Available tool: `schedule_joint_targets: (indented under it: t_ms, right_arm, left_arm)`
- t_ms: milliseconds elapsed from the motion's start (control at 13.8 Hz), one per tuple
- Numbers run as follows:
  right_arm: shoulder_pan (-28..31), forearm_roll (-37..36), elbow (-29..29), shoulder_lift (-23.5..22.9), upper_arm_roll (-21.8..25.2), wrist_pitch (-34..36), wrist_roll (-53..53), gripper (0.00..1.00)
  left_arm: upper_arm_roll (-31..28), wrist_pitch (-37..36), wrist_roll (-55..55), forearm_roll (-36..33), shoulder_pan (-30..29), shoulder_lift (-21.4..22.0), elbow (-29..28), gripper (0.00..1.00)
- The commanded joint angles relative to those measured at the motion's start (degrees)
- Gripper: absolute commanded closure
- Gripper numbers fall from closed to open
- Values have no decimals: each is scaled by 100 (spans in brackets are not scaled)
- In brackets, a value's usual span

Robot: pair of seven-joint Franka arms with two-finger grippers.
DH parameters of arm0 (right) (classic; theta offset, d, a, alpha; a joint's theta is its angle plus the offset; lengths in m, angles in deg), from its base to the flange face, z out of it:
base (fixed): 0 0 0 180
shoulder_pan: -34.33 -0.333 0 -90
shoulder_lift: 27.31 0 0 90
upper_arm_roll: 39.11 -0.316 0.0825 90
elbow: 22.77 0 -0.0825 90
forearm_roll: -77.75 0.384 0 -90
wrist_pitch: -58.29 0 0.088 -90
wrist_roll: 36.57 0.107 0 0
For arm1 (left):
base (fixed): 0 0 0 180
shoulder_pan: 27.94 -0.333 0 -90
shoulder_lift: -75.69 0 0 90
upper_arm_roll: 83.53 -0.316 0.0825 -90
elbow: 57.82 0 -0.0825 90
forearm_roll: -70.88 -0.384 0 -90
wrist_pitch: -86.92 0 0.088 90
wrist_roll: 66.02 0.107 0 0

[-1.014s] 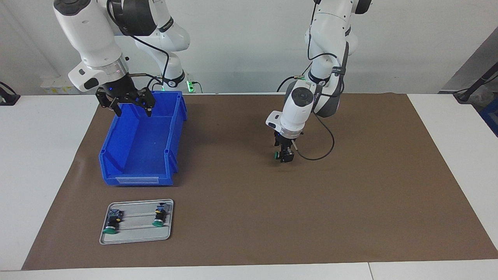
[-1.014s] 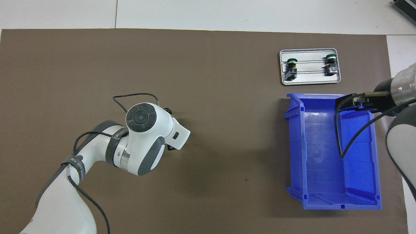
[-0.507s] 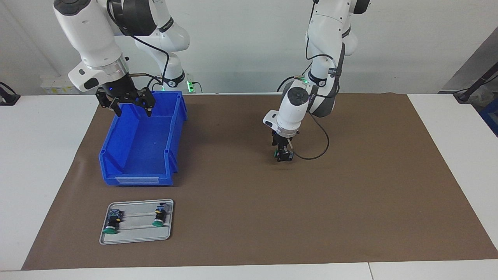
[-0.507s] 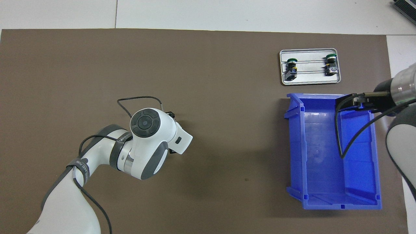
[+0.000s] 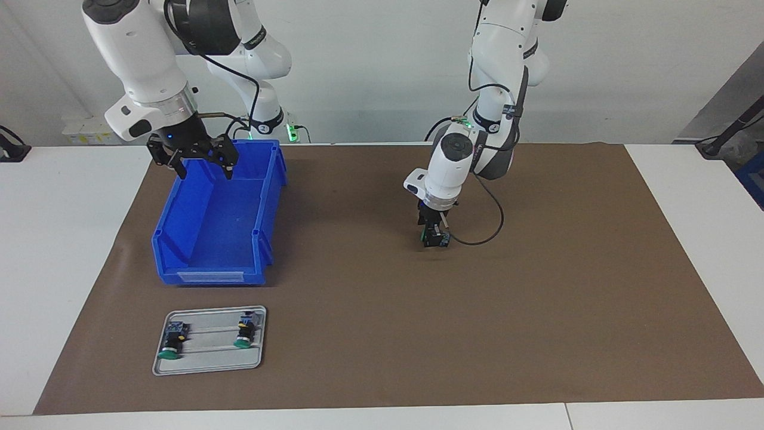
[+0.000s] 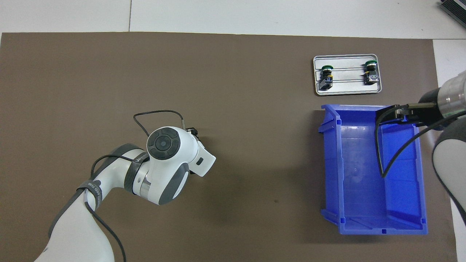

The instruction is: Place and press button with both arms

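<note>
My left gripper (image 5: pixel 434 239) is low over the middle of the brown mat (image 5: pixel 537 298). It is closing on a button (image 5: pixel 427 237) whose green cap faces the right arm's end and whose blue-grey block shows at the other side. I cannot tell whether the button touches the mat. In the overhead view the left wrist (image 6: pixel 164 143) covers most of that gripper and the button. My right gripper (image 5: pixel 203 166) is open and empty over the end of the blue bin (image 5: pixel 179 272) farthest from the robots. It also shows in the overhead view (image 6: pixel 400 112).
A small grey tray (image 5: pixel 209 364) lies on the mat, farther from the robots than the bin, and holds two more green-capped buttons (image 5: pixel 170 346) (image 5: pixel 243 334). It also shows in the overhead view (image 6: pixel 347 91). The bin (image 6: pixel 329 163) holds nothing that I can see.
The left arm's wrist has shifted a little toward the robots, while its gripper stays low over the same spot with the button. The right arm has not moved.
</note>
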State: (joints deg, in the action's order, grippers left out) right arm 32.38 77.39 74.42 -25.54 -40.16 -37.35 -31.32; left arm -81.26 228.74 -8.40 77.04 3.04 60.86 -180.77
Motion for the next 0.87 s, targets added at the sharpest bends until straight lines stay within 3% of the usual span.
schedule_joint_targets:
  t_ms: [0,796]
  right_arm:
    - [18,116,151,140,-18,-51,46,0]
    - [18,116,151,148,-18,-51,54,0]
  left_arm:
    - [-61,118,372,78,-135,42,-142,35]
    - [-61,127,365,78,-382,-2,7,78]
